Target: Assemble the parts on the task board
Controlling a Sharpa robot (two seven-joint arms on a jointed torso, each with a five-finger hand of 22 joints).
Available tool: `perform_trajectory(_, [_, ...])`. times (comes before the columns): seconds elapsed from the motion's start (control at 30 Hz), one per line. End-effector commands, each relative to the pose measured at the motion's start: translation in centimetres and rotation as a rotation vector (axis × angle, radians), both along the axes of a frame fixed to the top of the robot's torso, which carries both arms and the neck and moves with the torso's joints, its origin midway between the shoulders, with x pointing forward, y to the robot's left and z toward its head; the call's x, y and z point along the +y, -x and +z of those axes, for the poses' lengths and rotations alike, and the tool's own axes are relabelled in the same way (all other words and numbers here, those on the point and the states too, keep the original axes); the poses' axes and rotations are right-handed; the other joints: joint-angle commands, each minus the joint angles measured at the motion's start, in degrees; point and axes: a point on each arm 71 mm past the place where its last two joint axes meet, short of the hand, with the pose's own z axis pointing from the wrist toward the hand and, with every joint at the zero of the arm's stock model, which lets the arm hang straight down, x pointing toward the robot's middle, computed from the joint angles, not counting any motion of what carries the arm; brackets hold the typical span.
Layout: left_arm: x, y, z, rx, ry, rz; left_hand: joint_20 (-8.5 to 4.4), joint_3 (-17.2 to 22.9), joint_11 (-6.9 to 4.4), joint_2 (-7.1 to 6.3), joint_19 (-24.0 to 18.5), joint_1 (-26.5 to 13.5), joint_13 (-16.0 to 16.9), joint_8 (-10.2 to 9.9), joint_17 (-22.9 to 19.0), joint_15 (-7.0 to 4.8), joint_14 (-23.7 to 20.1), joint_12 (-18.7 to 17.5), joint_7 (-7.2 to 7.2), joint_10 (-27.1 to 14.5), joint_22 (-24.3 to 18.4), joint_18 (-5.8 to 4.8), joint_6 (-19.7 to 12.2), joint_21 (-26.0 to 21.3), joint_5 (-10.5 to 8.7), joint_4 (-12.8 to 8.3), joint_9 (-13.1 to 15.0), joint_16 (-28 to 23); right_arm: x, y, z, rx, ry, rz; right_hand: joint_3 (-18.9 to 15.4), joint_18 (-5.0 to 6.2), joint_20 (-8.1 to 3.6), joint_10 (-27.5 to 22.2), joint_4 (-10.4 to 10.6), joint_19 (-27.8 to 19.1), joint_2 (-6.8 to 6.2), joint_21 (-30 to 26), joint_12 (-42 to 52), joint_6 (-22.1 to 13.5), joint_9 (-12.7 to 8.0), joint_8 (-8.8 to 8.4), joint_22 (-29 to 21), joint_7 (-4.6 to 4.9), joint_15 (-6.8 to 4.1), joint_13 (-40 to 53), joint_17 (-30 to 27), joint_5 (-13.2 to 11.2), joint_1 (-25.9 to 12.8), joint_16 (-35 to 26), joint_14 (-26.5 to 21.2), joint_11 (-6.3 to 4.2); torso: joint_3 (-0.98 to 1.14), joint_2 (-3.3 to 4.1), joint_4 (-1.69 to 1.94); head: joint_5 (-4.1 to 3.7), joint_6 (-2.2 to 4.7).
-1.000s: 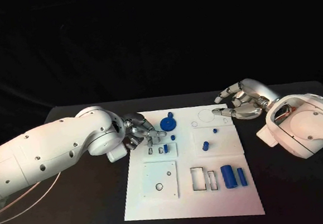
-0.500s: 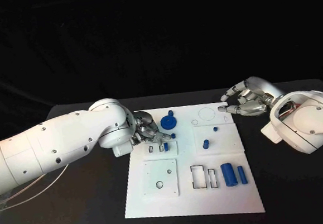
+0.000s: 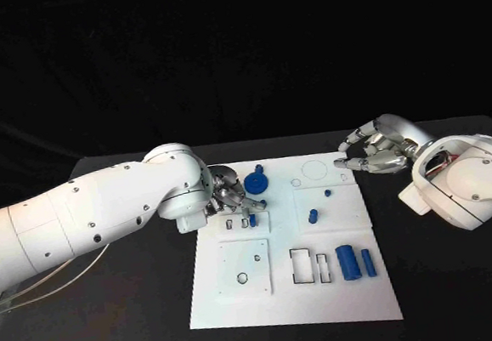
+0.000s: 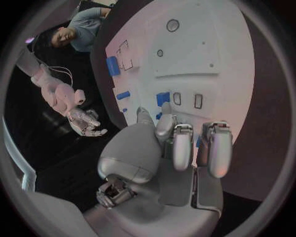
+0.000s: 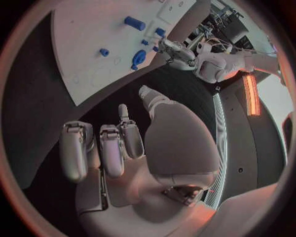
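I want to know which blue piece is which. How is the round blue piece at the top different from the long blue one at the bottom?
The round piece is a flat disc; the long piece is a lying rod. The round piece sits beside the left robot hand; the long piece lies far from both. Both are blue.

Our two arms wear smooth white rounded shells dotted with small dark screw holes, the left arm [image 3: 80, 220] trailing thin pale cables beneath it. Each ends in a silver metal hand: the left hand [image 3: 228, 199] and right hand [image 3: 370, 153] show segmented, jointed fingers with grey padded tips.
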Motion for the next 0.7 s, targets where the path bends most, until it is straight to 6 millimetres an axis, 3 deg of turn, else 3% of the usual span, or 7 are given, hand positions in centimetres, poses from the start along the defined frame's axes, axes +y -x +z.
perform_trajectory(0.03, [-0.03, 0.01, 0.06, 0.011, -0.042, -0.022, -0.49, -1.68, 0.05, 0.11, 5.18, -0.53, 0.13, 0.21, 15.06, -0.39, 6.05, 0.38, -0.1, 0.42, 13.78, -0.46, -0.45, 0.21, -0.3, 0.4, 0.1, 0.2, 0.07, -0.01, -0.06, 0.002, 0.02, 0.01, 0.2, 0.7, 0.12, -0.12, 0.23, 1.62, -0.17, -0.27, -0.12, 0.38, 0.06, 0.24, 10.41, 0.13, 0.08, 5.17, 15.09, 0.31, 0.36, 0.23, 5.97, -0.32, -0.05, 0.04, 0.0, -0.05, -0.25])
perform_trajectory(0.5, [-0.09, -0.02, 0.09, 0.019, -0.07, -0.043, -0.49, -1.61, 0.04, 0.19, 5.23, -0.8, 0.27, 0.4, 15.06, -0.38, 6.05, 0.52, -0.13, 0.39, 13.87, -0.48, -0.44, 0.26, -0.31, 0.32, 0.44, 0.2, -0.07, -0.13, -0.15, 0.003, 0.028, 0.006, 0.27, 0.67, 0.11, -0.06, 0.24, 1.68, -0.18, -0.18, -0.06, 0.42, 0.09, 0.29, 10.48, 0.11, 0.06, 5.22, 15.09, 0.46, 0.41, 0.23, 5.97, -0.34, -0.1, 0.03, -0.04, -0.25, -0.77])
perform_trajectory(0.63, [-0.3, 0.04, 0.04, 0.024, -0.076, -0.055, -0.5, -1.52, 0.02, 0.1, 5.28, -0.36, 0.41, 0.51, 15.06, -0.39, 6.05, 0.65, -0.16, 0.29, 13.95, -0.5, -0.66, 0.3, 0.52, 0.21, 0.89, 0.2, -0.02, -0.14, -0.18, 0.005, 0.03, 0.007, 0.27, 0.67, 0.11, -0.06, 0.24, 1.68, -0.18, -0.18, -0.06, 0.42, 0.09, 0.29, 10.48, 0.11, 0.06, 5.22, 15.09, 0.46, 0.41, 0.23, 5.97, -0.34, -0.06, 0.02, -0.04, -0.24, -0.9])
perform_trajectory(0.7, [-0.33, 0.05, 0.01, 0.025, -0.083, -0.061, -0.5, -1.49, 0.02, 0.18, 5.3, 0.22, 0.57, 0.55, 15.06, -0.4, 6.05, 0.82, -0.16, 0.23, 14.0, -0.51, -0.87, 0.32, 1.99, 0.21, 1.32, 0.2, -0.05, -0.15, -0.19, 0.004, 0.033, 0.007, 0.32, 0.7, 0.09, -0.09, 0.26, 1.63, -0.19, -0.27, -0.1, 0.46, 0.12, 0.34, 10.42, 0.09, 0.05, 5.18, 15.09, 0.57, 0.44, 0.23, 5.97, -0.35, -0.04, 0.0, -0.03, -0.27, -1.01])
